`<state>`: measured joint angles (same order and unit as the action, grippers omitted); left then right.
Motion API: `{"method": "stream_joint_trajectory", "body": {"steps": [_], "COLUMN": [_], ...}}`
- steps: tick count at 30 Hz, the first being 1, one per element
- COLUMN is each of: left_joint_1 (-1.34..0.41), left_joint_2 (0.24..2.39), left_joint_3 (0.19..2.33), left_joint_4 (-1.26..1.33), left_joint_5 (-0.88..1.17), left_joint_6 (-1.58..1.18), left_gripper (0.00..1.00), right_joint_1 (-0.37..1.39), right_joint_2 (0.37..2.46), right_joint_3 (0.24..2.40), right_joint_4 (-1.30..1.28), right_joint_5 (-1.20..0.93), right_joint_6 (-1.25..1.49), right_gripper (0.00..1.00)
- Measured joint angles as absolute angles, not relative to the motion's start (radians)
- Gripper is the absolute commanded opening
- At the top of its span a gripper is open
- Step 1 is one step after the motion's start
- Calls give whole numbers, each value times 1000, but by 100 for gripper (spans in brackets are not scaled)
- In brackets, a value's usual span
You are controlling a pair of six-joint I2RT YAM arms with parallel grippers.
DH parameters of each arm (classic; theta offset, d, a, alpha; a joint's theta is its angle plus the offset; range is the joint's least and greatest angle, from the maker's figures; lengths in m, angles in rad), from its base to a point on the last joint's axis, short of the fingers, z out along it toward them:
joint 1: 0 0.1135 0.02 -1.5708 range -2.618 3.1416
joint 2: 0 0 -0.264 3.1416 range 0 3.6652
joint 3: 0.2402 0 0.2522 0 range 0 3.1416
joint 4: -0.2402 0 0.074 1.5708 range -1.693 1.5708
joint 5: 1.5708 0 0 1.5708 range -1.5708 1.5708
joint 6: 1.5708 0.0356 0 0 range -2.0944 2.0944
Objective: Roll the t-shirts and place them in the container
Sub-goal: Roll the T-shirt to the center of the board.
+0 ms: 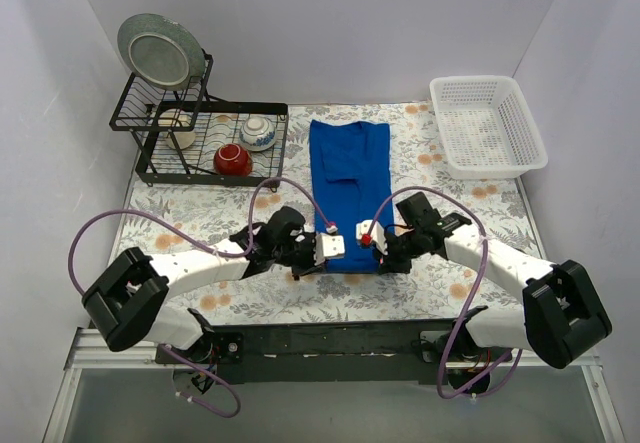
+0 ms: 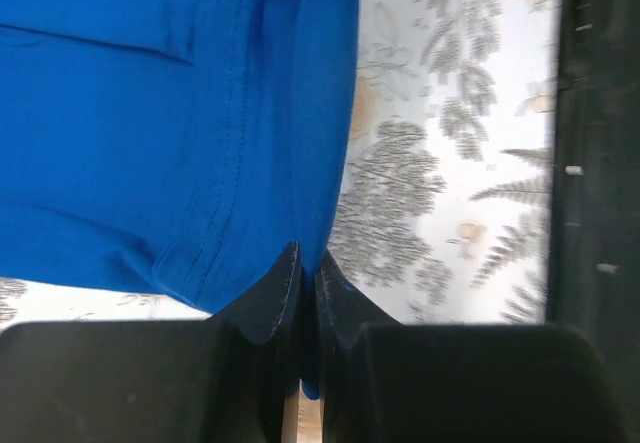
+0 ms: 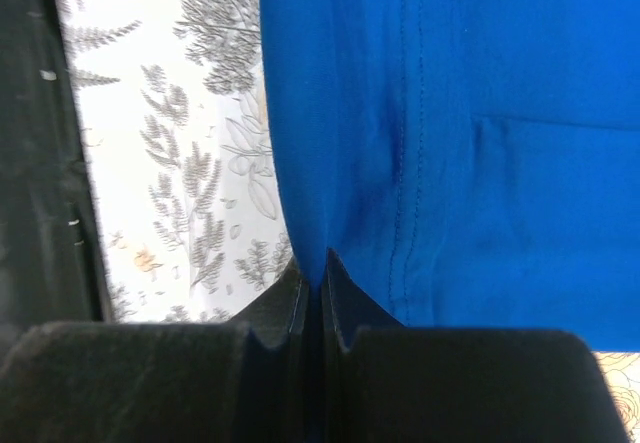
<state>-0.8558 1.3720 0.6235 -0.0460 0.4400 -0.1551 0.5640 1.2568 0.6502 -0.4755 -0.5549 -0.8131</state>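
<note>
The royal-blue t-shirt (image 1: 349, 178) lies folded into a long narrow strip down the middle of the table, no graphic showing. My left gripper (image 1: 322, 256) is shut on the shirt's near left corner; in the left wrist view the blue cloth (image 2: 180, 143) is pinched between the gripper (image 2: 308, 263) jaws. My right gripper (image 1: 381, 256) is shut on the near right corner; in the right wrist view the cloth (image 3: 450, 143) runs into the closed gripper (image 3: 314, 268).
A black dish rack (image 1: 210, 143) with a plate (image 1: 160, 50), a red bowl (image 1: 232, 159) and a patterned bowl (image 1: 258, 131) stands at the back left. A white plastic basket (image 1: 487, 123) sits at the back right. A floral tablecloth (image 1: 180, 213) covers the table.
</note>
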Motion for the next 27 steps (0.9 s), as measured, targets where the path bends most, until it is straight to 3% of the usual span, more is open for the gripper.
{"method": "stream_joint_trajectory", "body": {"steps": [11, 27], "left_joint_1": [-706, -571], "left_joint_2": [1451, 1843], "left_joint_3": [879, 1152], "left_joint_4": [-469, -683], "left_joint_5": [756, 896], "left_joint_6": [-217, -93], "left_gripper": [0, 0], "right_joint_1": [507, 354], "right_joint_2": [1344, 1855], "right_joint_3": [803, 1139], "right_joint_4": [-781, -1064], "right_joint_5": [-720, -837], "right_joint_6": [-963, -1150], "right_gripper": [1, 1]}}
